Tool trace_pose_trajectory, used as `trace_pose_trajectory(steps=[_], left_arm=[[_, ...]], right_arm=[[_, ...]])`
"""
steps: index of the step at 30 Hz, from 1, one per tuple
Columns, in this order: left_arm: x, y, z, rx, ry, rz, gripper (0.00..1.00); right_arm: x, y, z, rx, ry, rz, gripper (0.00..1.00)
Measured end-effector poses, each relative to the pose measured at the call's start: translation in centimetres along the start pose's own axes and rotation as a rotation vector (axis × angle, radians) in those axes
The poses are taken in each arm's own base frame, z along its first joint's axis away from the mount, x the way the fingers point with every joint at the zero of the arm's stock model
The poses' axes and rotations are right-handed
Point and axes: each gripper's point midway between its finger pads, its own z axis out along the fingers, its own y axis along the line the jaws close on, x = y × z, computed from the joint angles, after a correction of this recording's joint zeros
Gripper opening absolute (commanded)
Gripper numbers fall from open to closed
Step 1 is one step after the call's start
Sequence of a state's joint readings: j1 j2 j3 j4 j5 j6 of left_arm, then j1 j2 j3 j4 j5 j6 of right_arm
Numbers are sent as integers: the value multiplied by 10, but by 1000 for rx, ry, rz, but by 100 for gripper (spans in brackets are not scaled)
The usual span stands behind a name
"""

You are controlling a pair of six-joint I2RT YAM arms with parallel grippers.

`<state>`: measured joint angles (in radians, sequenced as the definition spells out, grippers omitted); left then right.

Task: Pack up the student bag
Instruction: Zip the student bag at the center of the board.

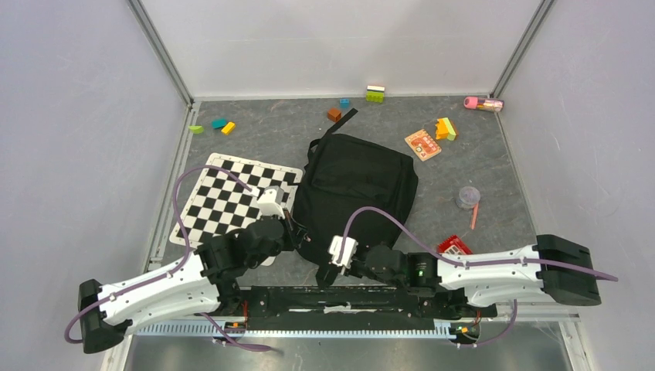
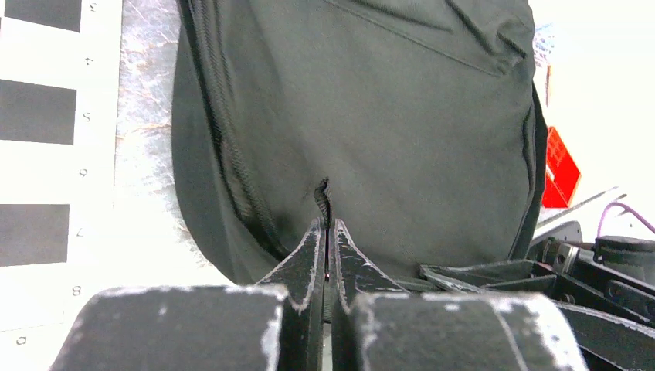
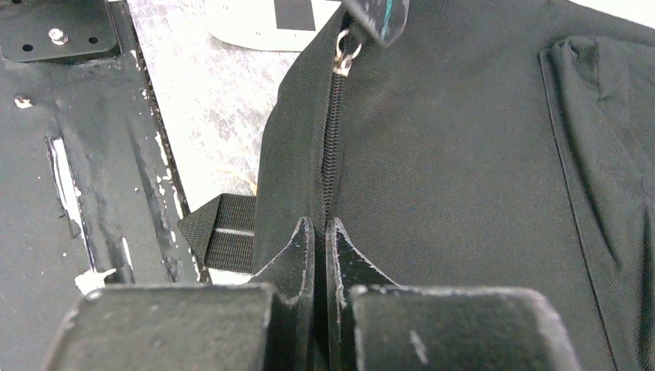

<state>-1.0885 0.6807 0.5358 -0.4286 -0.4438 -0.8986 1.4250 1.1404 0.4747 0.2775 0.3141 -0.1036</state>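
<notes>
Black woven fabric fills both wrist views: the student bag (image 1: 363, 182) lies flat at the middle of the table, its top loop towards the far wall and its near edge just ahead of the arm bases. To its left lies the chequered chess mat (image 1: 232, 197), its right edge close to the bag. The left gripper (image 2: 327, 228) sits at the bag's near-left edge with the jaws drawn together, nipping the zip slider's black pull cord. The right gripper (image 3: 319, 228) sits at the near edge, a little further right, with the jaws likewise pressed together, apparently on the seam at the zip track (image 3: 330, 139). From these fingertips the track runs straight ahead to the zip slider (image 3: 342, 60), and its teeth are meshed over that stretch. A webbing strap (image 3: 224, 236) projects just left of the right jaws. A red box (image 1: 454, 246) rests beside the right forearm, apart from the bag. Judgement: the compartment is not yet open. The coming move turns on the slider lying directly along the right gripper's line, with the right gripper anchoring the fabric. The left arm is nearer the slider.
</notes>
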Motion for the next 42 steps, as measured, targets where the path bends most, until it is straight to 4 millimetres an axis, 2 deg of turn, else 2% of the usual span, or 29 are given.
trace_pose_trajectory(steps=[3, 10, 15, 19, 23, 28, 30, 34, 37, 40, 42], left_arm=[[-10, 2, 2, -15, -22, -5, 2], [-42, 9, 2, -43, -90, 2, 2], [-56, 22, 6, -59, -96, -13, 2], [-62, 24, 15, -29, -66, -39, 2], [-63, 15, 22, 27, -34, -23, 2], [-68, 1, 19, 108, -39, -3, 2], [-68, -4, 16, 140, -41, -2, 2], [-65, -6, 10, 173, -45, -3, 2], [-63, -5, 8, 183, -46, -4, 2], [-62, -5, 9, 188, -49, -5, 2], [-62, -5, 9, 190, -51, -5, 2]], right_arm=[[5, -1, -7, 5, 0, 21, 0], [4, -5, -19, 24, -15, 68, 0], [2, -9, -25, 38, -20, 85, 0], [1, -9, -28, 41, -19, 84, 2], [6, -8, -30, 37, 5, 79, 44], [2, -10, -30, 54, 28, 71, 81], [-7, -14, -27, 74, 26, 64, 87], [-31, -20, -10, 115, 24, 32, 88], [-48, -24, 9, 139, 26, 5, 82], [-54, -29, 27, 158, 41, -26, 71], [-54, -34, 39, 171, 54, -46, 54]])
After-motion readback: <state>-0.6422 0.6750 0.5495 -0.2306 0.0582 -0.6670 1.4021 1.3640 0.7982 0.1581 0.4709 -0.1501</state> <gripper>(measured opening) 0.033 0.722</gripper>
